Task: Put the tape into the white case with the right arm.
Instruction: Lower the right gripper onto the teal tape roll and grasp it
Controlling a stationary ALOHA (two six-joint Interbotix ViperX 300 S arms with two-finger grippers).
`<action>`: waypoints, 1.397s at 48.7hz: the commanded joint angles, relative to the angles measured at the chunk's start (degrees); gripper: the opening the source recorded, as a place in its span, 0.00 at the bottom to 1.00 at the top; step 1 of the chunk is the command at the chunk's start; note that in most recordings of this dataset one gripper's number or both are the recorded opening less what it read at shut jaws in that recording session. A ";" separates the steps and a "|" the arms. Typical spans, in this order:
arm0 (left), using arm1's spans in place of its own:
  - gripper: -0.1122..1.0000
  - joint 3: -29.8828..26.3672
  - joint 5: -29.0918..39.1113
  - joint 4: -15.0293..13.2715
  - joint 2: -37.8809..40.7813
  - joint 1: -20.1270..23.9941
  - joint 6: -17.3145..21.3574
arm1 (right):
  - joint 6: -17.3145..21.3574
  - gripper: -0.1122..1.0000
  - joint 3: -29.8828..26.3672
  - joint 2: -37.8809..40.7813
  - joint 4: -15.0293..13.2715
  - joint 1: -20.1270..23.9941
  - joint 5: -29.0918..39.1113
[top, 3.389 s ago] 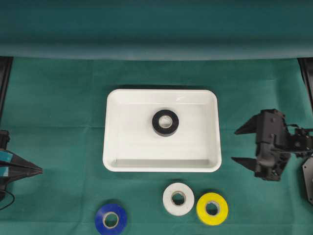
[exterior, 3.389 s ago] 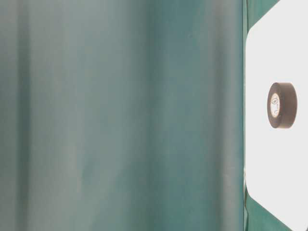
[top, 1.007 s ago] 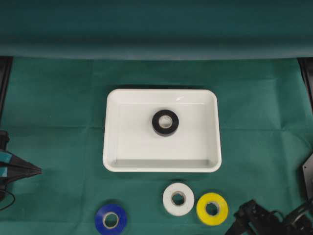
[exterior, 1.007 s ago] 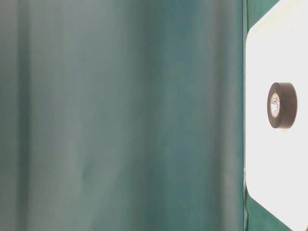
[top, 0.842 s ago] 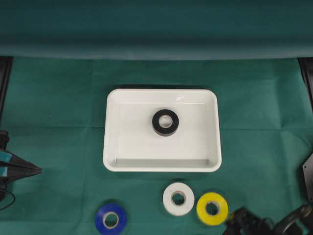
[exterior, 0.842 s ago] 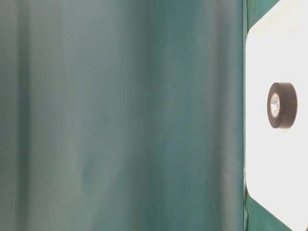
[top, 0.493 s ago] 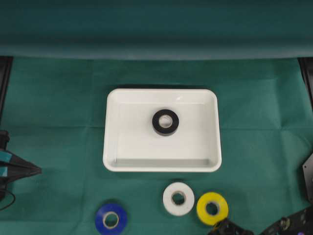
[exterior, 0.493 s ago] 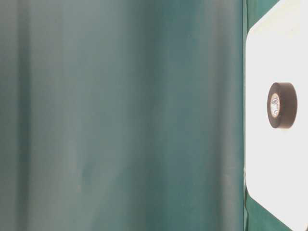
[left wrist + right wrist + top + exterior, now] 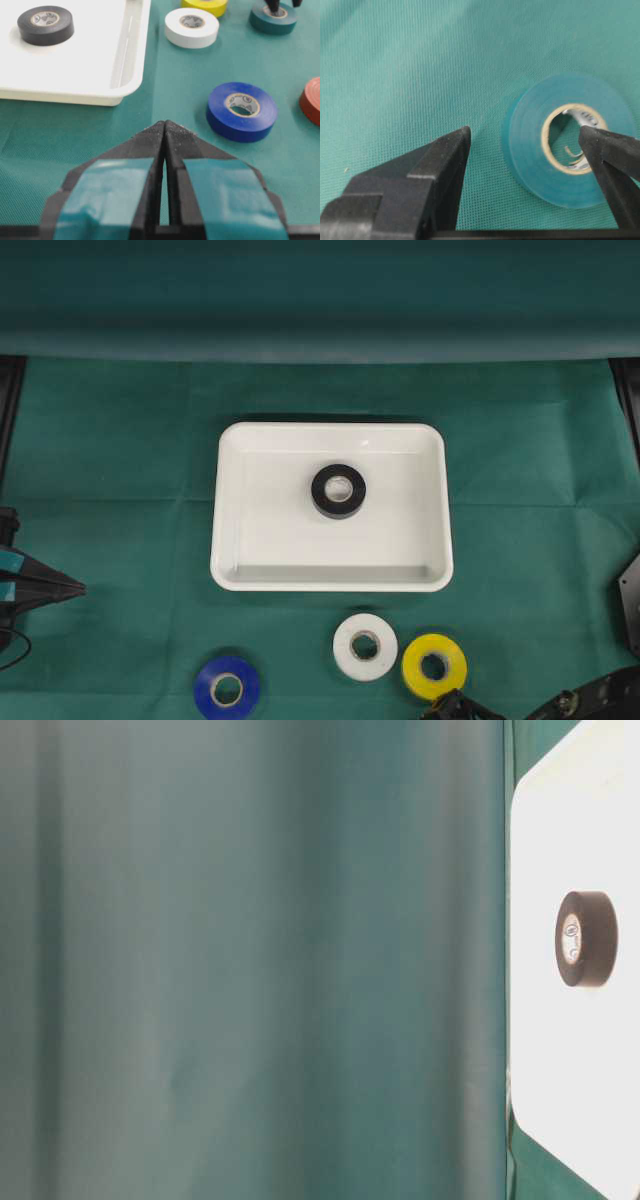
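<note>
**Right claw spread wide over a green tape**

Right claw is spread wide and holds nothing. Its left finger hangs over bare green cloth. Its right finger points at the hole in the green tape. I cannot tell if it touches yet.

The green tape lies flat on the cloth, low at the front of the table and outside the white case. It looks light and firm, like a little hard ring. Its side looks smooth, so it may slip. A good place to pinch is the wall of the ring, with one finger in the hole and one outside.

Now the room to move, going left to right. The left claw is pressed together and sits far off to the side. Next come the blue tape, the white tape and the yellow tape. In the left wrist view the yellow tape is just beside the green one, so a bump could happen there. A red tape sits at the edge of that view.

The case has a raised rim, so the tape must go up and over it. Inside, a black tape sits in the middle, with open floor all around it.
</note>
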 commanded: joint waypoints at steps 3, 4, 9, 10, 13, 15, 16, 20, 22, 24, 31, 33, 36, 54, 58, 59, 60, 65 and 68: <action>0.10 -0.79 -0.26 0.00 0.53 0.00 0.00 | 0.09 0.72 -1.49 0.62 -0.26 0.26 -0.26; 0.10 -0.79 -0.26 -0.09 0.53 0.00 0.00 | 0.09 0.73 -1.58 0.79 -0.26 0.26 -0.26; 0.10 -0.79 -0.26 -0.09 0.53 -0.09 0.00 | 0.18 0.72 -1.85 1.67 -0.26 0.26 -0.18; 0.10 -0.79 -0.26 -0.09 0.53 0.00 0.00 | 0.18 0.72 -1.93 1.76 -0.26 0.26 -0.26; 0.10 -0.79 -0.26 -0.09 0.53 0.00 0.09 | 0.18 0.72 -2.11 2.02 -0.26 0.26 -0.18; 0.10 -0.79 -0.26 -0.09 0.44 0.00 0.00 | 0.18 0.72 -2.11 2.02 -0.26 0.26 -0.18; 0.10 -0.79 -0.26 -0.09 0.53 -0.09 0.00 | 0.26 0.72 -2.11 2.02 -0.26 0.18 -0.18; 0.10 -0.79 -0.26 -0.09 0.53 -0.09 0.09 | 0.18 0.70 -2.20 2.02 -0.26 0.26 -0.18; 0.10 -0.79 -0.26 -0.09 0.53 -0.09 0.00 | 0.18 0.68 -2.29 2.02 -0.26 0.26 -0.18; 0.10 -0.79 -0.26 -0.09 0.53 0.00 0.00 | 0.18 0.65 -2.37 2.02 -0.26 0.26 -0.09; 0.10 -0.79 -0.26 -0.09 0.53 -0.09 0.09 | 0.18 0.39 -2.99 1.85 -0.26 0.18 1.23; 0.10 -0.79 -0.26 -0.09 0.44 -0.09 0.00 | 0.18 0.31 -3.16 1.76 -0.26 0.18 1.76; 0.10 -0.79 -0.26 -0.09 0.44 -0.09 0.00 | 0.18 0.20 -3.43 1.49 -0.26 0.18 2.46; 0.10 -0.79 -0.26 -0.09 0.53 -0.09 0.00 | 0.09 0.12 -3.96 0.53 -0.26 0.18 3.34; 0.10 -0.79 -0.26 -0.09 0.44 0.00 0.00 | 0.09 0.12 -4.04 0.53 -0.26 0.18 3.34; 0.10 -0.79 -0.26 -0.09 0.53 -0.09 0.00 | 0.09 0.12 -4.04 0.53 -0.26 0.18 3.34; 0.10 -0.79 -0.26 -0.09 0.44 -0.09 0.00 | 0.09 0.12 -4.04 0.53 -0.26 0.18 3.34; 0.10 -0.79 -0.26 -0.09 0.53 0.00 0.00 | 0.09 0.12 -4.31 0.44 -0.26 0.18 3.34; 0.10 -0.79 -0.26 -0.09 0.44 0.00 0.00 | 0.09 0.12 -4.92 0.00 -0.26 0.18 3.60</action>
